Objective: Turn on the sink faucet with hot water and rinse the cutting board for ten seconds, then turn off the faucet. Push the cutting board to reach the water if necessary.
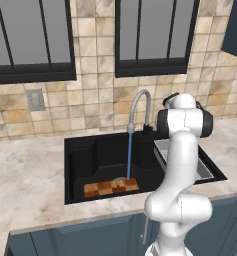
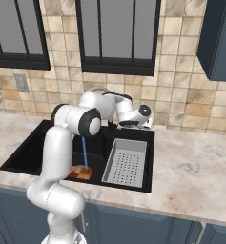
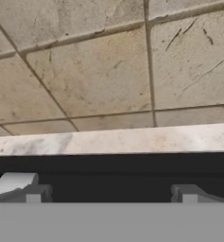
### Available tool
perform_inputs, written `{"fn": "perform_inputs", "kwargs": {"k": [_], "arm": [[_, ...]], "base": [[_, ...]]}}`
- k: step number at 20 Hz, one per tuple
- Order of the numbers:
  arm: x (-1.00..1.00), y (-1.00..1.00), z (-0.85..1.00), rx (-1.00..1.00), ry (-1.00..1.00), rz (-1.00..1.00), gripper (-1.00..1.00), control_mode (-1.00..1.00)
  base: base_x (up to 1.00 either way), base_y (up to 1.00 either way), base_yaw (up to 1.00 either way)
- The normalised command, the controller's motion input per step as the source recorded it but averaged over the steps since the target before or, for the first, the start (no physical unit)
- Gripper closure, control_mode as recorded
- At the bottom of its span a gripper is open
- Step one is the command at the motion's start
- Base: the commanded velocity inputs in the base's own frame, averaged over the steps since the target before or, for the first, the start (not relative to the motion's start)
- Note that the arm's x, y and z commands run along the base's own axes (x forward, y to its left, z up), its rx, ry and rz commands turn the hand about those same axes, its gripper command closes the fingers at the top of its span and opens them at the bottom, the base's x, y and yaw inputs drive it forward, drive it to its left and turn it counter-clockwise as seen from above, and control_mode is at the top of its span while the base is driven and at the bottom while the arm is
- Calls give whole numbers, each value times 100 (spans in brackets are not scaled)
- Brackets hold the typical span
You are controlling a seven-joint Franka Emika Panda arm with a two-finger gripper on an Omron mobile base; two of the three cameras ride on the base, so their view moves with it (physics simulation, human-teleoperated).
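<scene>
faucet (image 1: 140,107): stands on the back rim of the sink, its arched spout reaching out over the basin toward the front.
water (image 1: 129,155): 1 thin blue stream drops straight from the spout tip and lands on the board's back edge.
cutting board (image 1: 111,187): checkered wood, lying flat on the sink floor along the front wall, near the middle of the basin's width; in the right base view 1 corner of it shows past the arm (image 2: 81,172).
sink (image 1: 80,165): black basin set into the marble counter (image 1: 25,185).
drainer tray (image 2: 126,163): grey, perforated, sitting in the right end of the sink, apart from the board.
gripper (image 3: 111,194): released, 2 tips spread wide with nothing between them; in the right base view the hand (image 2: 133,116) sits at the sink's back rim, beside the faucet base.
wall (image 3: 108,71): tan tiles, faced by the hand across the counter's back strip.
</scene>
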Motion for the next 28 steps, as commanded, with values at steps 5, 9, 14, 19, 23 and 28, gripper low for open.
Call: {"fn": "perform_inputs", "kwargs": {"k": [5, 9, 14, 19, 23, 28], "arm": [[0, 0, -6, 0, 0, 0, -100, -100], [0, 0, -1, 0, 0, 0, -100, -100], [0, 0, 0, 0, 0, 0, -100, -100], [0, 1, 0, 0, 0, 0, -100, -100], [0, 0, 0, 0, 0, 0, -100, -100], [0, 5, 0, 0, 0, 0, -100, -100]], "base": [[0, 0, 0], [0, 0, 0], [0, 0, 0], [0, 0, 0], [0, 0, 0], [0, 0, 0]]}}
